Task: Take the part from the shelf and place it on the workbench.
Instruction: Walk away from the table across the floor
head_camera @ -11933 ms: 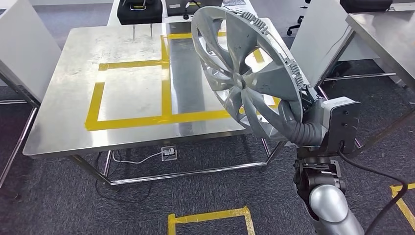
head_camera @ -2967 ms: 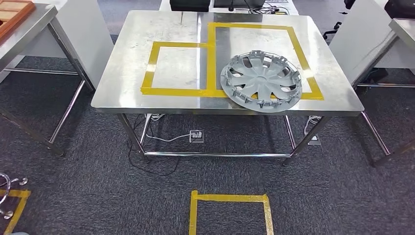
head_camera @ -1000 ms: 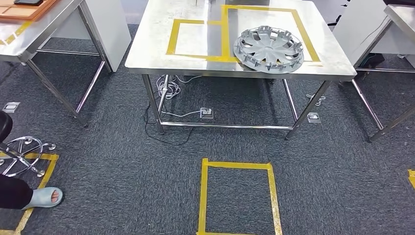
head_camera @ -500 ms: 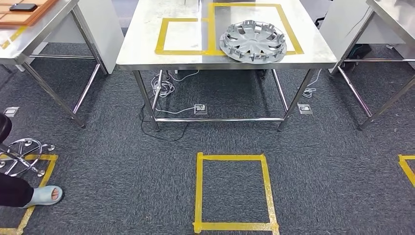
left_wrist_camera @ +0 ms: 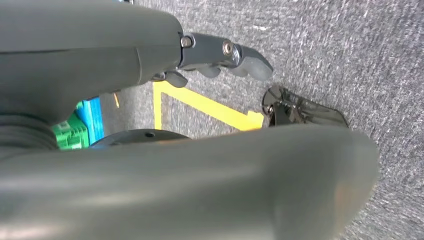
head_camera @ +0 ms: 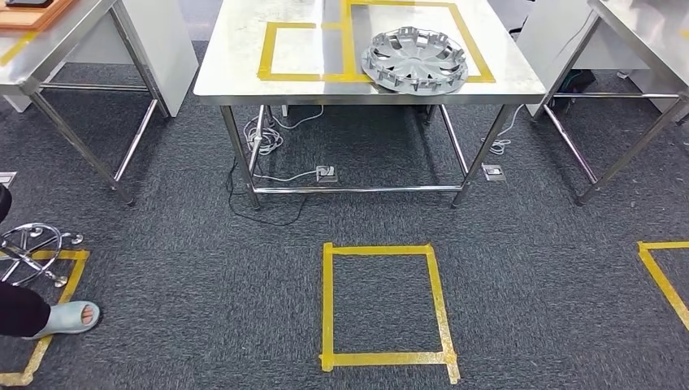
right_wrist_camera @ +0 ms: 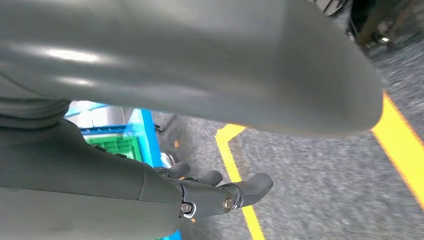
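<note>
The part is a silver hubcap, lying flat on the steel workbench across the near edge of the larger yellow tape rectangle. Nothing touches it. In the left wrist view my left hand hangs over the grey carpet, fingers stretched out and thumb apart, holding nothing. In the right wrist view my right hand hangs the same way, with nothing in it.
A yellow tape square marks the carpet in front of the workbench. Steel tables stand at the left and right. A person's slippered foot and a chair base are at the left. Cables and floor sockets lie under the workbench.
Earlier my right hand held the hubcap upright over the workbench; now it lies flat there, released. The camera has since backed away, so the workbench looks farther off.
</note>
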`<action>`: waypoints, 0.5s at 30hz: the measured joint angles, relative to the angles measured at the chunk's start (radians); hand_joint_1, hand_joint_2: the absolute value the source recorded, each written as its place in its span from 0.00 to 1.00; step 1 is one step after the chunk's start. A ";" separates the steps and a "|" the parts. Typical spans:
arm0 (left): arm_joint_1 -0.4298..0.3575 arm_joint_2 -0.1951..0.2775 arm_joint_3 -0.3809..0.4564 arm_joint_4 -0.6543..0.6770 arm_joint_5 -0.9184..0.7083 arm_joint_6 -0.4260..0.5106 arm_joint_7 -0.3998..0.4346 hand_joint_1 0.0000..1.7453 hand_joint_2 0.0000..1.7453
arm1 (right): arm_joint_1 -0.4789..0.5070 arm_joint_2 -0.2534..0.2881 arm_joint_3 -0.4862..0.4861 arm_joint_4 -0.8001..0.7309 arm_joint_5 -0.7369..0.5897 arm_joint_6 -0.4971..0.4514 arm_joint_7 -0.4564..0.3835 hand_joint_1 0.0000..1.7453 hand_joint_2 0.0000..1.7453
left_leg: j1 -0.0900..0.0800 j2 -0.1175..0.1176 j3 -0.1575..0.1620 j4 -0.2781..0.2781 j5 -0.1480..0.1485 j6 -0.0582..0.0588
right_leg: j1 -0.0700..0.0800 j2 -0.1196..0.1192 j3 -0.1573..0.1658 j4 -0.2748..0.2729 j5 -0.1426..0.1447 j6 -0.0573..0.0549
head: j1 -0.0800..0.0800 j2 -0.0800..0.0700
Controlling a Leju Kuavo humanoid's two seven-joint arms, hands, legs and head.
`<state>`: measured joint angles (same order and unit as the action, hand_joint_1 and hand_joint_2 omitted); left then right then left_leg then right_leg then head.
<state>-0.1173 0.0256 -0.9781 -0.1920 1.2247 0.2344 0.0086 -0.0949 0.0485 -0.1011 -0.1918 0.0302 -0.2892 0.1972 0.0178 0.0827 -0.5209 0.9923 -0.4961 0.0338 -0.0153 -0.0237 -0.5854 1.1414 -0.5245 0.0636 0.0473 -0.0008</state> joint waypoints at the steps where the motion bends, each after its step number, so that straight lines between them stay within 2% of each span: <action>1: 0.000 0.000 0.000 0.000 0.001 -0.001 0.000 0.00 0.00 | -0.001 0.000 0.000 0.000 0.000 0.000 0.000 0.00 0.00 | -0.002 0.009 0.003 0.002 0.001 -0.003 | 0.003 -0.026 0.040 -0.068 0.015 -0.005 | 0.004 0.000; 2: -0.001 0.000 0.000 0.000 0.002 -0.001 0.001 0.00 0.00 | -0.003 0.000 0.000 0.000 0.000 0.000 0.000 0.00 0.00 | -0.003 0.017 0.006 0.003 0.003 -0.008 | 0.008 -0.045 0.065 -0.117 0.025 -0.012 | 0.006 0.000; 3: -0.001 0.000 0.000 0.000 0.003 -0.001 0.002 0.00 0.00 | -0.004 0.000 0.000 0.000 0.000 -0.001 0.000 0.00 0.00 | -0.005 0.026 0.009 0.004 0.004 -0.014 | 0.012 -0.056 0.073 -0.142 0.028 -0.021 | 0.006 0.000; 4: -0.002 0.000 0.000 0.000 0.004 0.000 0.004 0.00 0.00 | -0.005 0.000 0.000 0.000 0.000 -0.002 -0.001 0.00 0.00 | -0.006 0.035 0.007 0.004 0.006 -0.019 | 0.017 -0.055 0.070 -0.148 0.026 -0.030 | 0.004 0.000; 6: -0.004 0.000 0.000 -0.001 0.008 0.005 0.009 0.00 0.00 | -0.003 0.000 0.000 0.000 0.000 -0.004 -0.002 0.00 0.00 | -0.002 0.047 0.007 0.003 0.007 -0.032 | 0.017 -0.033 0.067 -0.153 0.035 -0.046 | 0.001 0.000; 7: -0.005 0.000 0.000 -0.001 0.010 0.008 0.010 0.00 0.00 | -0.002 0.000 0.000 0.001 0.000 -0.006 -0.003 0.00 0.00 | -0.001 0.032 0.003 0.011 -0.002 -0.037 | 0.015 -0.023 0.070 -0.159 0.041 -0.054 | 0.000 0.000; 8: -0.005 0.000 0.000 -0.001 0.013 0.010 0.011 0.00 0.00 | -0.002 0.000 0.000 0.001 0.000 -0.007 -0.004 0.00 0.00 | 0.001 0.006 -0.008 0.034 -0.021 -0.042 | 0.013 -0.013 0.073 -0.165 0.048 -0.062 | -0.004 0.000; 10: -0.002 0.000 0.000 -0.001 0.017 0.011 0.011 0.00 0.00 | -0.003 0.000 0.000 0.001 0.000 -0.010 -0.010 0.00 0.00 | 0.002 -0.056 -0.057 0.142 -0.083 -0.046 | 0.012 0.008 0.069 -0.169 0.059 -0.074 | -0.016 0.000; 11: 0.000 0.000 0.000 -0.001 0.017 0.012 0.011 0.00 0.00 | -0.003 0.001 0.000 0.001 0.000 -0.011 -0.013 0.00 0.00 | 0.002 -0.071 -0.088 0.211 -0.113 -0.046 | 0.013 0.021 0.065 -0.167 0.063 -0.077 | -0.023 0.000; 12: 0.002 0.000 0.000 -0.001 0.018 0.012 0.011 0.00 0.00 | -0.003 0.002 0.000 0.001 -0.001 -0.011 -0.016 0.00 0.00 | 0.001 -0.077 -0.113 0.265 -0.127 -0.047 | 0.015 0.035 0.060 -0.166 0.066 -0.078 | -0.028 0.000; 13: 0.004 0.000 0.000 -0.001 0.018 0.013 0.011 0.00 0.00 | -0.002 0.002 0.000 0.001 -0.001 -0.011 -0.018 0.00 0.00 | 0.001 -0.080 -0.123 0.287 -0.123 -0.046 | 0.016 0.051 0.056 -0.164 0.068 -0.078 | -0.033 0.000; 14: 0.004 0.000 0.000 -0.001 0.018 0.013 0.011 0.00 0.00 | -0.001 0.002 0.000 0.001 -0.001 -0.011 -0.019 0.00 0.00 | 0.000 -0.083 -0.114 0.268 -0.100 -0.044 | 0.017 0.066 0.054 -0.161 0.069 -0.078 | -0.037 0.000; 15: 0.005 0.000 0.000 -0.001 0.017 0.014 0.011 0.00 0.00 | -0.001 0.002 0.000 0.001 -0.002 -0.011 -0.020 0.00 0.00 | 0.000 -0.091 -0.089 0.215 -0.065 -0.041 | 0.017 0.080 0.053 -0.158 0.069 -0.076 | -0.040 0.000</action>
<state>-0.1127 0.0258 -0.9781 -0.1930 1.2422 0.2482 0.0195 -0.0954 0.0506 -0.1014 -0.1904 0.0287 -0.3002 0.1775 0.0182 -0.0086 -0.6095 1.2073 -0.5611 -0.0070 0.0018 0.0567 -0.5320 0.9836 -0.4555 -0.0128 0.0074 -0.0008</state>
